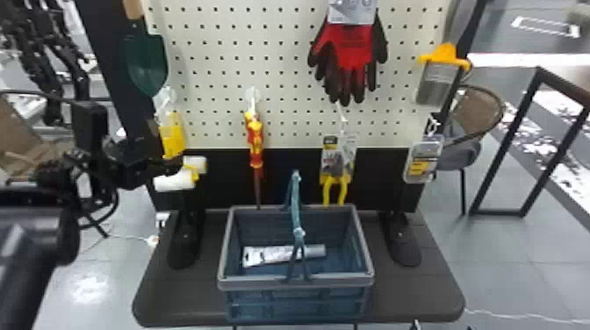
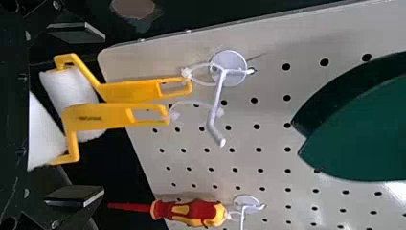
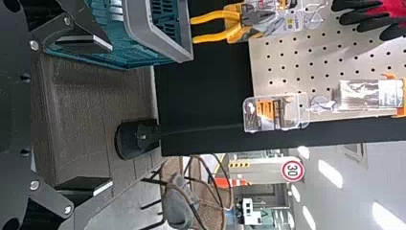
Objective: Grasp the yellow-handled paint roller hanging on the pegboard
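Observation:
Two yellow-handled paint rollers with white sleeves hang by ties from a white hook; in the head view the rollers [image 1: 172, 138] are at the pegboard's lower left. My left gripper [image 1: 173, 169] is there at the white sleeves. In the left wrist view, the nearer yellow handle [image 2: 112, 116] and the farther one [image 2: 129, 91] lie between the spread fingers of the left gripper [image 2: 103, 115], which touch neither handle. My right gripper [image 1: 442, 326] is at the head view's bottom edge; in the right wrist view the right gripper [image 3: 111, 115] stands open and holds nothing.
A red-yellow screwdriver [image 1: 254, 140] hangs right of the rollers, a green trowel [image 1: 147, 61] above them. Gloves [image 1: 347, 52], pliers [image 1: 336, 171] and packs hang farther right. A blue basket [image 1: 296, 303] with a tube [image 1: 272, 255] stands on the dark base [image 1: 408, 294].

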Action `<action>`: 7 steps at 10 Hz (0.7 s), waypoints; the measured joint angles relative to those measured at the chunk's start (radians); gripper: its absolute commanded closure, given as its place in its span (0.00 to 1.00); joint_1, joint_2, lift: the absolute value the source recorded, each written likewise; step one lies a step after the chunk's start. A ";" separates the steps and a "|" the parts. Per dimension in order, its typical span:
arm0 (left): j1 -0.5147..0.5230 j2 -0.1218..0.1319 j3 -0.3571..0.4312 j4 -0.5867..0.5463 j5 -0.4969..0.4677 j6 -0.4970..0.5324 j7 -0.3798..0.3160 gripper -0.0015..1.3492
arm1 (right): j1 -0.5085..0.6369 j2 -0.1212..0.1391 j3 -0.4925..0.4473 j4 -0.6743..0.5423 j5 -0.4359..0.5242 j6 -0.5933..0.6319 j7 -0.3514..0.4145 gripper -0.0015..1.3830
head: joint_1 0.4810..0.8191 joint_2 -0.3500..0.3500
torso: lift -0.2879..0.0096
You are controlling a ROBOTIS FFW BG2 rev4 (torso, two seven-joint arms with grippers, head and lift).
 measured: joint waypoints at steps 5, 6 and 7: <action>-0.056 0.037 -0.075 0.056 0.032 0.007 -0.025 0.78 | -0.015 0.021 -0.002 0.018 0.003 0.000 0.019 0.22 | 0.20 0.50 | 0.63; -0.056 0.030 -0.075 0.058 0.031 -0.001 -0.018 0.85 | -0.016 0.021 -0.002 0.018 0.003 0.000 0.019 0.22 | 0.20 0.50 | 0.63; -0.052 0.023 -0.069 0.058 0.033 -0.021 -0.005 0.85 | -0.017 0.021 -0.003 0.019 0.002 0.000 0.020 0.22 | 0.20 0.50 | 0.63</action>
